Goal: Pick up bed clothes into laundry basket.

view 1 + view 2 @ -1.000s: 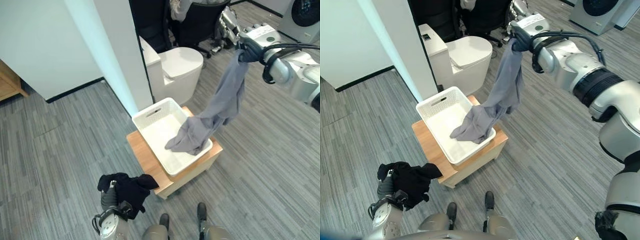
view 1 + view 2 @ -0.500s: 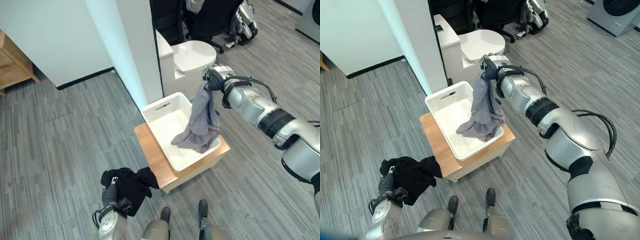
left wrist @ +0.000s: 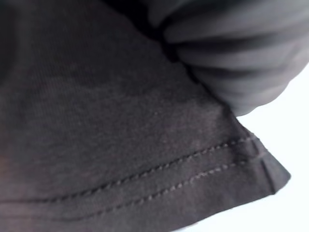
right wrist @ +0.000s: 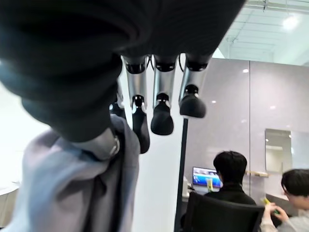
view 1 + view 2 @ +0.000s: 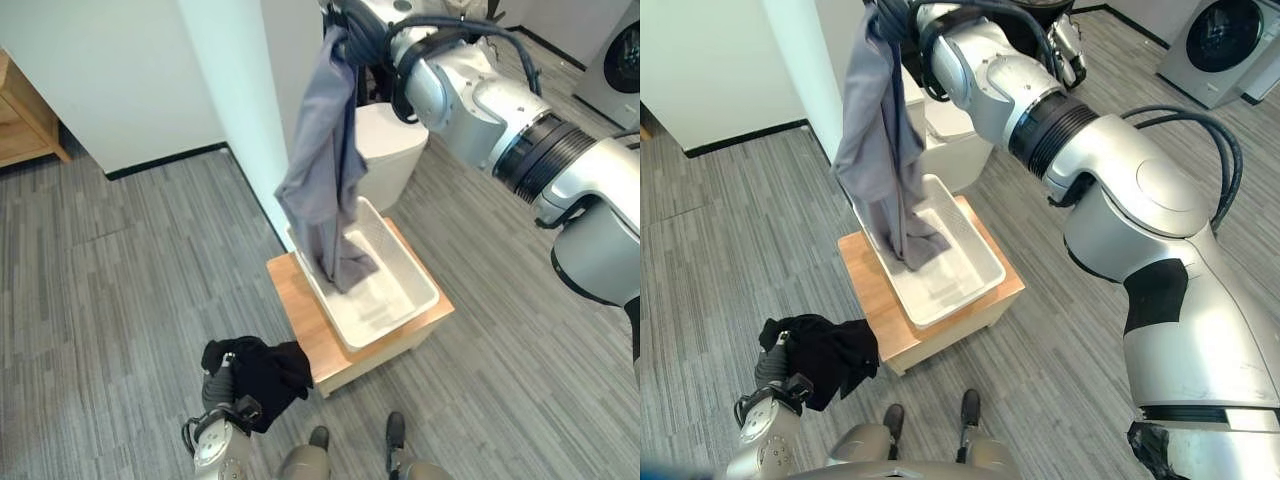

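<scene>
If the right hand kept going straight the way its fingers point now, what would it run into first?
Probably the white pillar. In its wrist view the right hand, pinching the grey garment, points toward the white pillar, left of the seated people. Depth is unclear.

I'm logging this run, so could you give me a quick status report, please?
Right hand shut on grey garment, hem in white basket. Left hand shut on black garment. Nothing in the way.

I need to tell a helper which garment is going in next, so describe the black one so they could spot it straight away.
Start at the white basket on the low wooden stand. Nearer the robot, the black garment is bunched in the left robot hand. Unlike the long grey garment hanging into the basket, it is small, dark and crumpled.
</scene>
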